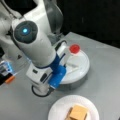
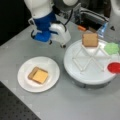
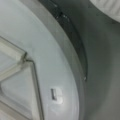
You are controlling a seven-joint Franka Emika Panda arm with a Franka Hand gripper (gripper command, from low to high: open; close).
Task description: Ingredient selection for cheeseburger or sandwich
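Observation:
On the white paper plate (image 2: pixel 25 82) lies the sandwich (image 2: pixel 38 75), a tan bread slice with a yellow cheese slice on top; in a front view the plate (image 1: pixel 58 107) and stack (image 1: pixel 78 113) sit at the bottom edge. Another ingredient, a tan bread slice (image 2: pixel 90 40), rests in a far compartment of the round white divided tray (image 2: pixel 75 71). My gripper (image 2: pixel 63 45) hangs well above the table at the tray's left rim, holding nothing that shows. The wrist view shows the tray's rim (image 3: pixel 65 62) and its dividers (image 3: pixel 25 57), no fingers.
A green leafy piece (image 2: pixel 111 48) and a red round piece (image 2: pixel 114 67) lie in the tray's right compartments; the red piece (image 1: pixel 74 48) also shows in a front view. An orange object (image 2: pixel 81 28) and clutter stand behind the tray. My arm's body (image 1: pixel 35 42) hides part of the tray.

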